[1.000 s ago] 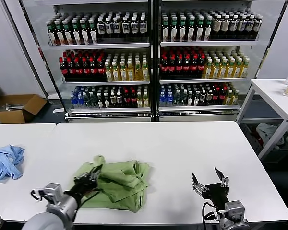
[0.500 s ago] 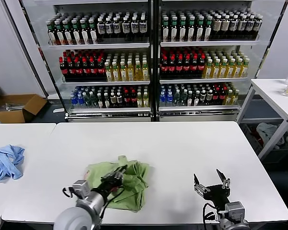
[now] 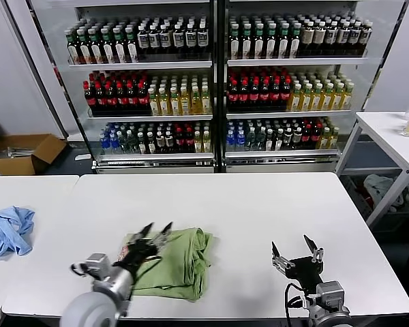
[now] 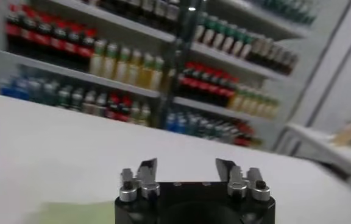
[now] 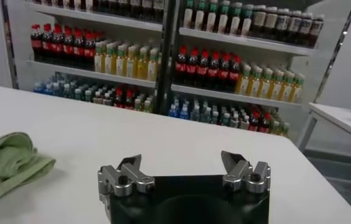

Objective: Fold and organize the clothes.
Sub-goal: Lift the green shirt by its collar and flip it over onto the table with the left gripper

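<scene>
Green shirt [image 3: 172, 262] sits bunched on the white surface [image 3: 259, 211], right under the left end effector [image 3: 157, 233], fingers spread, gripping nothing. Right end effector [image 3: 294, 246] also spread, well apart.

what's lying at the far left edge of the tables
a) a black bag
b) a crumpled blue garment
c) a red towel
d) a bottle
b: in the head view a crumpled blue garment lies at the left edge, apart from the green shirt.
</scene>
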Controlling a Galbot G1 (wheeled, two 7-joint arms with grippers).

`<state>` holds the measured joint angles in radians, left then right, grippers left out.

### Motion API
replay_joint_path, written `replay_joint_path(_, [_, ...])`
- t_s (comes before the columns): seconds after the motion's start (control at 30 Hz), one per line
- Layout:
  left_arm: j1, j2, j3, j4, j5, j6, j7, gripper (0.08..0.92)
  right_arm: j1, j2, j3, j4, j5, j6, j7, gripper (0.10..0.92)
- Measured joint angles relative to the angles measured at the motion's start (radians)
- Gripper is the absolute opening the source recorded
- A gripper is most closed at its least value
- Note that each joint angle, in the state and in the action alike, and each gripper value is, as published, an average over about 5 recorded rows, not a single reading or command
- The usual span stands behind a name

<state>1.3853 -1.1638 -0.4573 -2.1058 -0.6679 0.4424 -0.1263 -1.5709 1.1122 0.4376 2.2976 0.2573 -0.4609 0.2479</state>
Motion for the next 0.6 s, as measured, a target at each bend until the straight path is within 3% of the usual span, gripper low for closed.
replay_joint_path(0.13, [0.042, 0.024, -0.055, 0.038, 0.061, 0.001, 0.011, 0.782, 0.001, -0.008, 0.002, 0.0, 0.001, 0.0, -0.002, 0.823])
replay_joint_path(0.23, [0.06, 0.027, -0.075, 0.068, 0.097, 0.006, 0.017, 0.816, -0.001, -0.015, 0.004, 0.001, 0.002, 0.001, -0.003, 0.823])
replay_joint_path(0.6, [0.085, 0.018, -0.102, 0.143, 0.154, 0.035, 0.032, 0.823, 0.007, -0.023, -0.001, -0.008, 0.002, 0.002, -0.005, 0.823])
